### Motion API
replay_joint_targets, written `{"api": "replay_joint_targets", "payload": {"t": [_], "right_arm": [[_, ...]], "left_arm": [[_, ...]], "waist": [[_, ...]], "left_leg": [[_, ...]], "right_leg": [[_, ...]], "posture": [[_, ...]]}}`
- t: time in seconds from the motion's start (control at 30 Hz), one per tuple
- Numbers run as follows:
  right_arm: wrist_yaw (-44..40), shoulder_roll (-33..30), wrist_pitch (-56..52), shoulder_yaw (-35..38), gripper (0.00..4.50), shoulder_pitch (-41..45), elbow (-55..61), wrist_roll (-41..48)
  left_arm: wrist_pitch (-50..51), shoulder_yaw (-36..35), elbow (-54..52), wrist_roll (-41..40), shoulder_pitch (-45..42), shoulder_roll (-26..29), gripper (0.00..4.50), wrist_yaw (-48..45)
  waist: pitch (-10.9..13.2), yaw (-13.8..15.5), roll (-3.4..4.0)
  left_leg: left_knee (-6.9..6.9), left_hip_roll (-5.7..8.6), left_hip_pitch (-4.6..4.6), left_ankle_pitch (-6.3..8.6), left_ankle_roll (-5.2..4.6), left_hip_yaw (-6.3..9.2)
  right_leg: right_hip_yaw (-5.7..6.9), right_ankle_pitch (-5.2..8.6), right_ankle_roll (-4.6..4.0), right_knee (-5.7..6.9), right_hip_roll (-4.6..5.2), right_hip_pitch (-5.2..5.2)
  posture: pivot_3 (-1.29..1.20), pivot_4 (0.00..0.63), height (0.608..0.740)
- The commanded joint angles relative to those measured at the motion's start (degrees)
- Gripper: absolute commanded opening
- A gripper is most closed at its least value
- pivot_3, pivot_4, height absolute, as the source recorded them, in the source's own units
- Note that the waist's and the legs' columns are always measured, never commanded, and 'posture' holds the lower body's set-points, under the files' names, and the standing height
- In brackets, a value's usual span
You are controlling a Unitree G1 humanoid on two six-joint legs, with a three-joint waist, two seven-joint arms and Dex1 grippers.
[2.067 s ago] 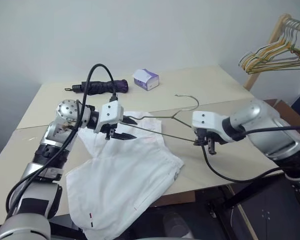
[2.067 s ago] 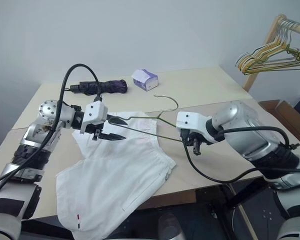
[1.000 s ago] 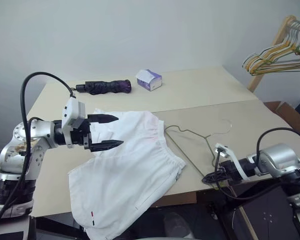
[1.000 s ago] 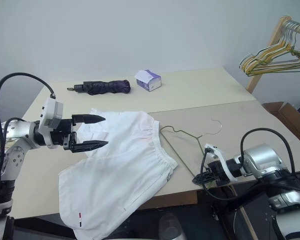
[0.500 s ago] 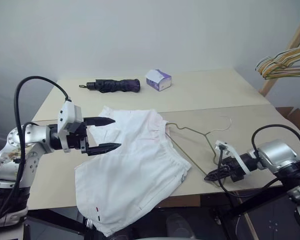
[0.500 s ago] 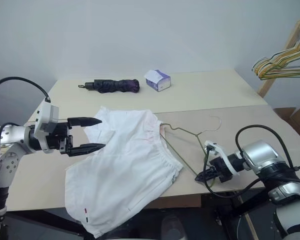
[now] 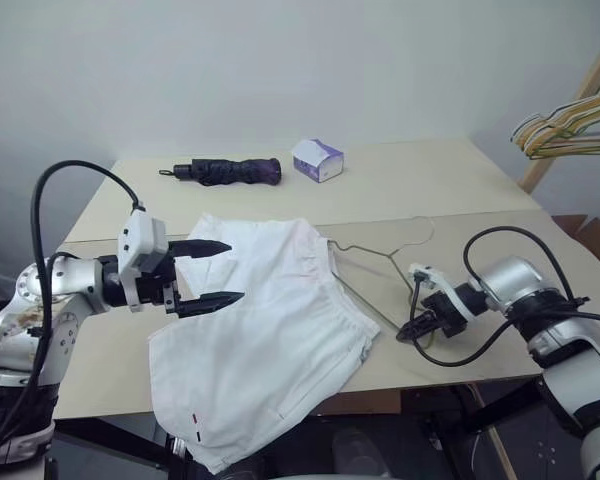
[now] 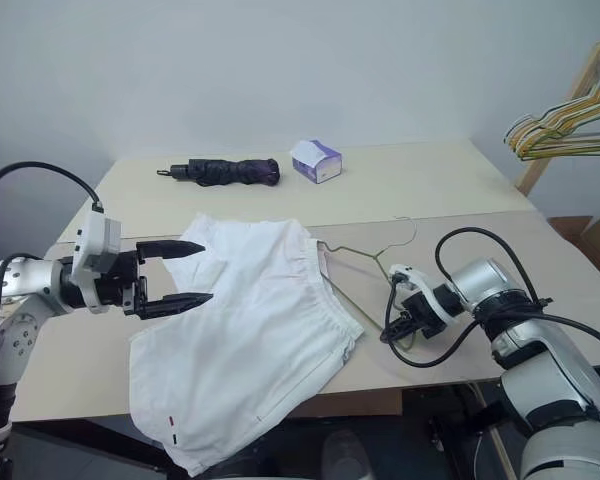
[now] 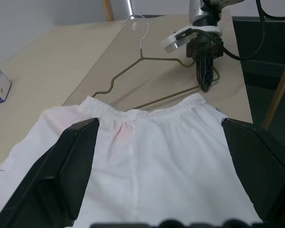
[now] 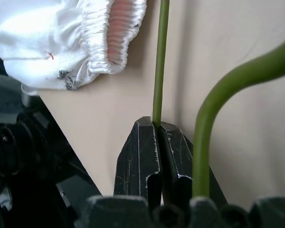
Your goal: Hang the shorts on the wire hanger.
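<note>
With the right hand [image 8: 394, 334] clamped on the thin olive-green wire hanger [image 7: 375, 262] lying just beside the white soft cloth shorts [image 7: 270, 335] on the beige desk [image 7: 400, 185], the wide-open left hand [image 7: 212, 272] should lift 1 waistband edge.

1. I note the shorts [image 7: 270, 320] are soft white matt cloth, with a gathered, puckered waistband faintly pink inside.
2. The wire hanger [image 7: 375, 262] is thin olive-green wire with a smooth coated look.
3. The table [image 7: 420, 180] is pale beige board, matt and smooth.
4. The right gripper [image 10: 157, 137] has black fingers [image 10: 138, 152] of scuffed, finely scratched hard plastic.
5. The left gripper [image 7: 215, 272] shows matt black fingers.
6. The umbrella [image 7: 225, 171] is dark folded fabric.
7. The tissue box [image 7: 317, 160] looks like card.
</note>
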State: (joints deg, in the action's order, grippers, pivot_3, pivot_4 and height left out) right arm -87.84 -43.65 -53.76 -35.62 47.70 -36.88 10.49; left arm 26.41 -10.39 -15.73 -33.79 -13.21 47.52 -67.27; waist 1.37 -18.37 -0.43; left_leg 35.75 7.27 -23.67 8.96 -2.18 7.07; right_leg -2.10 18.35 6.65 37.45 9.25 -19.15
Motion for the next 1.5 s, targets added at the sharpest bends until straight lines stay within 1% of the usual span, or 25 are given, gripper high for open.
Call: {"api": "replay_joint_targets", "payload": {"t": [0.03, 0.13, 0.23, 0.33, 0.4, 0.47, 0.6, 0.7, 0.83, 1.03, 1.1, 1.2, 1.27, 1.37, 1.5], "right_arm": [[-4.61, -2.56, 3.22, -3.49, 0.0, 1.41, 1.02, 0.21], [-4.66, -5.23, 5.14, -8.21, 0.0, 2.26, 2.68, 3.3], [-4.66, -3.79, 7.25, -9.93, 0.0, 4.11, -1.9, 2.41], [-4.66, -3.22, 8.2, -10.87, 0.0, 5.04, -3.95, 2.68], [-3.43, 2.1, 8.5, -7.8, 0.0, 9.17, -12.59, 0.12], [-3.59, 5.62, 9.55, -6.34, 0.0, 12.01, -18.55, -1.91], [-4.66, 7.28, 12.54, -7.59, 0.0, 13.19, -22.28, -3.67], [-4.66, 8.98, 13.57, -5.54, 0.0, 14.43, -26.12, -5.38], [-4.65, 10.88, 14.16, -2.67, 0.0, 16.0, -29.22, -7.55], [-2.94, 10.21, 14.57, 3.29, 0.0, 16.37, -29.62, -9.57], [-2.46, 9.41, 14.57, 4.9, 0.0, 16.11, -27.3, -10.13], [1.42, 6.8, 14.93, 6.93, 0.0, 14.27, -17.64, -11.29], [5.52, 4.82, 13.21, 8.13, 0.0, 12.63, -8.48, -12.64], [12.63, 1.17, 11.22, 9.15, 0.0, 9.48, 8.18, -16.57], [15.26, -2.82, 6.36, 10.27, 0.0, 7.11, 26.25, -18.42]], "left_arm": [[-0.84, -2.4, -2.17, -1.08, 0.11, 0.56, 4.46, 1.0], [-1.23, -2.32, -2.57, -0.95, 0.83, 0.31, 4.46, 1.21], [-1.55, -2.07, -2.62, -0.77, 1.04, 0.01, 4.46, 1.39], [-1.59, -1.98, -2.52, -0.74, 0.95, -0.03, 4.46, 1.47], [-1.67, -1.69, -2.62, -0.58, 0.6, -0.14, 4.46, 1.74], [-1.74, -1.56, -2.8, -0.32, 0.55, -0.07, 4.46, 2.03], [-1.79, -2.13, -3.11, -0.49, 1.04, 0.27, 4.46, 2.05], [-1.75, -2.3, -3.38, -0.58, 1.31, 0.21, 4.46, 2.23], [-1.72, -2.03, -3.51, -0.6, 1.19, 0.02, 4.46, 2.44], [-2.11, -1.54, -2.74, -0.38, 0.28, -0.12, 4.46, 2.31], [-2.38, -1.19, -2.14, -0.18, -0.19, -0.16, 4.46, 2.11], [-3.09, -0.02, -0.54, 0.38, -1.89, -0.32, 4.46, 1.6], [-3.7, 0.78, 1.04, 0.95, -3.5, -0.34, 4.46, 1.16], [-5.88, 2.03, 4.61, 2.98, -6.65, -0.17, 4.46, 0.25], [-10.81, 3.45, 11.96, 7.68, -13.08, -0.32, 4.46, 0.65]], "waist": [[0.01, 0.54, 0.01], [0.02, 1.68, 0.03], [0.02, 2.07, 0.03], [0.02, 2.16, 0.04], [0.01, 1.8, 0.03], [0.01, 1.57, 0.04], [0.04, 2.42, 0.12], [0.04, 3.27, 0.13], [0.08, 3.35, 0.2], [0.13, 3.33, 0.3], [0.14, 3.3, 0.31], [0.2, 3.24, 0.43], [0.21, 3.2, 0.46], [0.22, 3.15, 0.49], [0.24, 2.85, 0.51]], "left_leg": [[0.0, 0.01, -0.01, 0.0, 0.0, 0.0], [-0.01, 0.03, -0.02, 0.01, 0.02, 0.01], [-0.02, 0.01, -0.01, 0.03, 0.05, 0.01], [-0.03, -0.01, 0.0, 0.05, 0.08, 0.01], [-0.03, -0.01, 0.0, 0.05, 0.09, 0.01], [-0.04, -0.02, 0.09, 0.05, 0.09, -0.01], [-0.11, -0.07, 0.16, 0.05, 0.11, 0.11], [-0.11, -0.06, 0.15, 0.08, 0.16, 0.15], [-0.11, -0.09, 0.23, 0.1, 0.22, 0.15], [-0.12, -0.09, 0.25, 0.11, 0.24, 0.15], [-0.12, -0.09, 0.25, 0.11, 0.24, 0.15], [-0.12, -0.09, 0.24, 0.12, 0.25, 0.15], [-0.12, -0.09, 0.23, 0.13, 0.27, 0.15], [-0.12, -0.1, 0.15, 0.14, 0.28, 0.14], [-0.11, -0.1, 0.02, 0.14, 0.29, 0.13]], "right_leg": [[0.01, 0.0, 0.0, 0.0, 0.0, 0.0], [0.0, 0.0, 0.0, -0.07, 0.03, 0.0], [0.01, -0.04, -0.03, -0.16, 0.0, 0.01], [0.02, -0.11, -0.06, -0.23, -0.06, 0.05], [0.02, -0.12, -0.06, -0.25, -0.05, 0.06], [-0.03, -0.25, -0.13, -0.3, -0.16, 0.08], [-0.05, -0.27, -0.15, -0.28, -0.35, 0.08], [-0.05, -0.27, -0.16, -0.28, -0.37, 0.05], [-0.07, -0.29, -0.19, -0.28, -0.45, 0.07], [-0.15, -0.31, -0.21, -0.27, -0.49, 0.05], [-0.16, -0.31, -0.22, -0.27, -0.49, 0.05], [-0.16, -0.31, -0.22, -0.28, -0.49, 0.04], [-0.17, -0.31, -0.22, -0.28, -0.48, 0.03], [-0.18, -0.3, -0.21, -0.26, -0.48, -0.07], [-0.18, -0.3, -0.21, -0.27, -0.46, -0.18]], "posture": [[-0.19, 0.0, 0.74], [-0.18, 0.0, 0.74], [-0.18, 0.0, 0.74], [-0.18, 0.0, 0.74], [-0.17, 0.0, 0.74], [-0.16, 0.0, 0.74], [-0.15, 0.0, 0.74], [-0.15, 0.0, 0.74], [-0.15, 0.0, 0.74], [-0.17, 0.0, 0.74], [-0.2, 0.0, 0.74], [-0.21, 0.0, 0.74], [-0.23, 0.0, 0.74], [-0.26, 0.0, 0.74], [-0.29, 0.0, 0.74]]}}
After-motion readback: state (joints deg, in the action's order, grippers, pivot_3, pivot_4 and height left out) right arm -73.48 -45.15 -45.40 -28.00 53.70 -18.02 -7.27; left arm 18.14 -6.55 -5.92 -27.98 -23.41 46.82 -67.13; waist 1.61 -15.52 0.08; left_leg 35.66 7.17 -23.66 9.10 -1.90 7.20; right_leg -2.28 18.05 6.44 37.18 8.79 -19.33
